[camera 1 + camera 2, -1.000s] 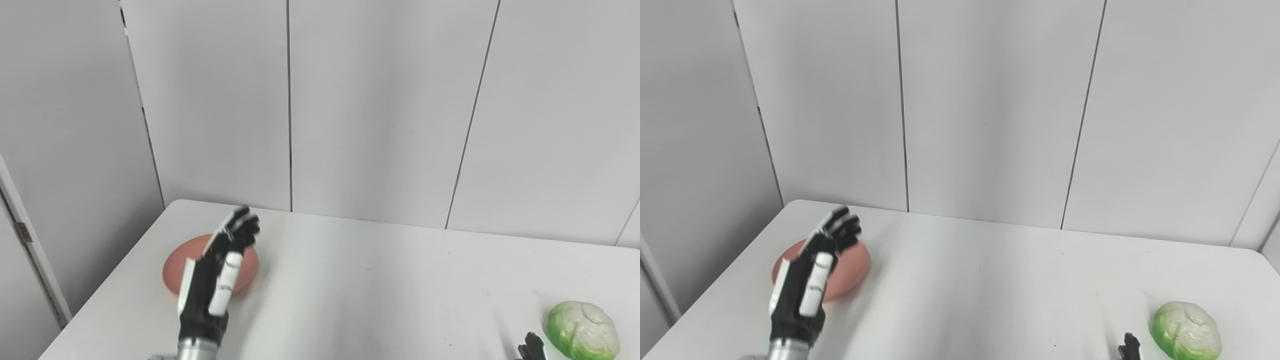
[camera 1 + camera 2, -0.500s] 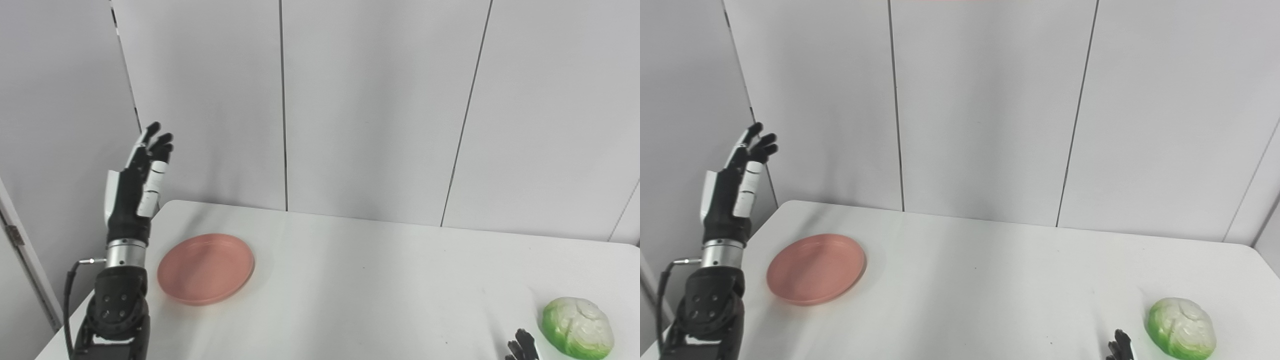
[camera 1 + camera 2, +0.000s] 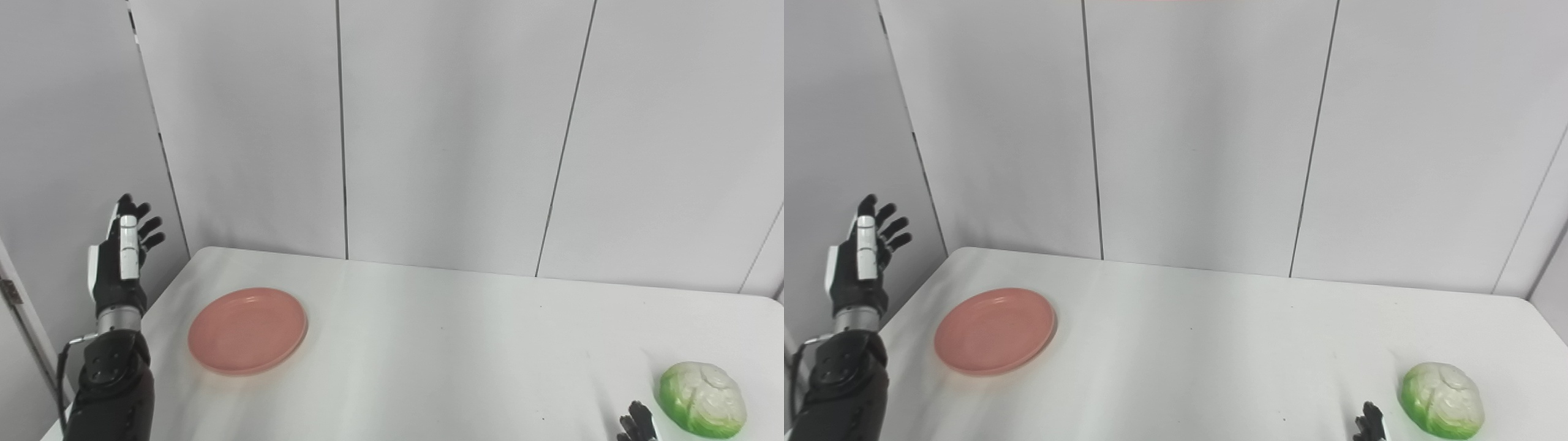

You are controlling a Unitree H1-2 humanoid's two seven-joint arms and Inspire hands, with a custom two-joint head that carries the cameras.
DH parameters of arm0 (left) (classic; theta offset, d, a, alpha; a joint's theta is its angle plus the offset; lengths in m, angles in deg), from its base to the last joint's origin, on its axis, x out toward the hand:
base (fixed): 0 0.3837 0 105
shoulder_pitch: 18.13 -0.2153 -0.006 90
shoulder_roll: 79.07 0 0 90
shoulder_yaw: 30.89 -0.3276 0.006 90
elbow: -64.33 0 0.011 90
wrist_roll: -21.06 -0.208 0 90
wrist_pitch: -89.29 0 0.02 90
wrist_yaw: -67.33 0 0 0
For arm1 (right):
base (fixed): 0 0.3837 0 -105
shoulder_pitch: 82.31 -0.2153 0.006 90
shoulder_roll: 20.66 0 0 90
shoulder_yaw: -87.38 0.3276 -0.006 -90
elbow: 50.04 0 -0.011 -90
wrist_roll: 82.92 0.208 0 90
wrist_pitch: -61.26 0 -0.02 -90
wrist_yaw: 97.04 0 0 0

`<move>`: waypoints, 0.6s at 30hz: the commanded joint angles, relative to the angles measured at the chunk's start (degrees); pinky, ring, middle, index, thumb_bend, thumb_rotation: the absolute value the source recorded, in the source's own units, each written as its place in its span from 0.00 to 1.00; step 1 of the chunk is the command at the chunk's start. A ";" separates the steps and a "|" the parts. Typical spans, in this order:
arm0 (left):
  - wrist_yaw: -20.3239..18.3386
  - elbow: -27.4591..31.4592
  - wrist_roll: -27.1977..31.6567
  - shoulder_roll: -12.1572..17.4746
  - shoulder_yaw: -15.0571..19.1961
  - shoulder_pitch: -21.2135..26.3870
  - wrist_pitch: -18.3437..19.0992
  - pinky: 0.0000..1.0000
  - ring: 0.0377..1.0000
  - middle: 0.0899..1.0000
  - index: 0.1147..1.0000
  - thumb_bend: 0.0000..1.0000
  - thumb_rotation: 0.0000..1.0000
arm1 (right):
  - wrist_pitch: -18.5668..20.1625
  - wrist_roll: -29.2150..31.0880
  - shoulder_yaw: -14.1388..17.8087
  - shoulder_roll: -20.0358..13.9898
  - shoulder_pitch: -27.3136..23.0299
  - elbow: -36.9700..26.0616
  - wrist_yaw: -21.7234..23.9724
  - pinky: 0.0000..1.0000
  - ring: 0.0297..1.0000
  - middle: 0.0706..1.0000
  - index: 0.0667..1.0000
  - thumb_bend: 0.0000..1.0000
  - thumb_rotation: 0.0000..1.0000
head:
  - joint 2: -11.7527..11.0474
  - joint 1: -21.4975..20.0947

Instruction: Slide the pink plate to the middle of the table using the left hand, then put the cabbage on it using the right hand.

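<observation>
Moved leftward, left robot hand (image 3: 119, 254) stays spread, empty; right robot hand (image 3: 637, 422) barely visible.

White table (image 3: 429, 343) with rounded far corners, set against a grey panelled wall. Pink plate (image 3: 247, 331) lies flat near the left edge, just right of the raised left hand (image 3: 119, 254). Cabbage (image 3: 702, 399) rests at the near right, just beside the right hand (image 3: 636, 424).
</observation>
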 commanded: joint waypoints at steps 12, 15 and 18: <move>-0.57 -19.45 1.91 4.88 -0.72 5.99 -5.91 1.00 0.98 0.95 0.91 0.82 0.98 | -0.22 -0.44 -1.22 0.72 1.44 1.10 -0.04 0.97 0.96 0.97 0.93 0.64 1.00 | 0.78 -0.49; -0.58 -20.20 2.06 4.65 -1.28 5.44 -6.21 1.00 0.97 0.94 0.91 0.79 0.98 | -0.01 -0.68 -1.22 0.74 1.70 0.58 -0.16 0.94 0.95 0.96 0.93 0.64 1.00 | 1.01 -0.60; -0.71 -21.28 1.74 4.11 -2.48 5.33 -5.68 1.00 0.96 0.93 0.90 0.80 0.97 | -0.22 -0.71 -1.24 0.73 1.83 0.49 -0.14 0.94 0.95 0.95 0.93 0.65 1.00 | 1.15 -0.59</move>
